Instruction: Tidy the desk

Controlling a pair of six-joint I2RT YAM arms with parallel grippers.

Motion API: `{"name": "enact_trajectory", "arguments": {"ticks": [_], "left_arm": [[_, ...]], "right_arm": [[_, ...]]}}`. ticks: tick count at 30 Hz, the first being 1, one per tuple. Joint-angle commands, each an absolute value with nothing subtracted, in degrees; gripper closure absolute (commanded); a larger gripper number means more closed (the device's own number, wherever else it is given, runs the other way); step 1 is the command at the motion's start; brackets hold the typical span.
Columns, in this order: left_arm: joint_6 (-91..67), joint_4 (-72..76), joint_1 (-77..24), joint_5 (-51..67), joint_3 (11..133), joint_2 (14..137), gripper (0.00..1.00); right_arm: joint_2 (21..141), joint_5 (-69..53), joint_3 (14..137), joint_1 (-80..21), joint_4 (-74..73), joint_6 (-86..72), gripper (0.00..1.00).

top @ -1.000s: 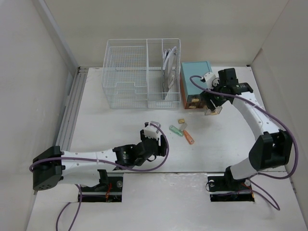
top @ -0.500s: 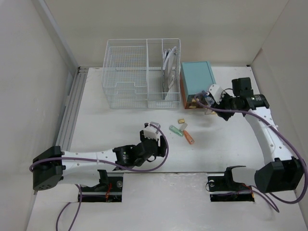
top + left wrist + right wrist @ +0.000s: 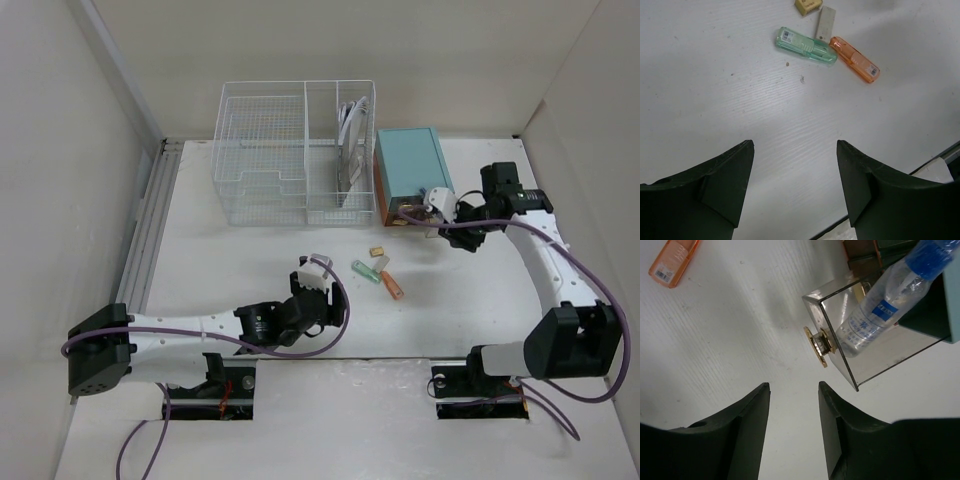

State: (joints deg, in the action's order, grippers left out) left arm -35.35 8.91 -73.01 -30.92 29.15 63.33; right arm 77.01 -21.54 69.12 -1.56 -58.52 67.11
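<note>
The desk [image 3: 230,265] is a white tabletop with a ribbed metal rail [image 3: 148,235] along its left edge. On it lie a green lighter-shaped piece [image 3: 363,270], an orange one [image 3: 394,289], a small grey block [image 3: 381,264] and a small yellow block [image 3: 377,251]. My left gripper [image 3: 318,268] is open and empty, low over the desk just near of them; its wrist view shows the green piece [image 3: 806,45] and the orange piece [image 3: 854,59]. My right gripper [image 3: 424,216] is open and empty in front of a pulled-out clear drawer [image 3: 867,335] with a gold knob [image 3: 819,346].
A white wire basket [image 3: 295,150] with upright discs stands at the back. A teal drawer box [image 3: 410,168] stands right of it. A clear bottle with a blue cap [image 3: 885,305] lies in the open drawer. White walls close in the desk.
My right arm swung out to the right and its gripper backed off a little from the drawer front. My left arm has not moved.
</note>
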Motion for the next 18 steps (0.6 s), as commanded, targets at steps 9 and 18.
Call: {"name": "enact_trajectory", "arguments": {"ticks": [9, 18], "left_arm": [[-35.86, 9.75, -72.95, -31.64, 27.95, 62.49, 0.37], [-36.39, 9.15, -72.95, -31.64, 27.95, 63.02, 0.37]], "right_arm": [[79.79, -27.16, 73.30, -0.53, -56.87, 70.22, 0.53], [85.52, -28.30, 76.73, 0.52, -56.87, 70.22, 0.56]]}}
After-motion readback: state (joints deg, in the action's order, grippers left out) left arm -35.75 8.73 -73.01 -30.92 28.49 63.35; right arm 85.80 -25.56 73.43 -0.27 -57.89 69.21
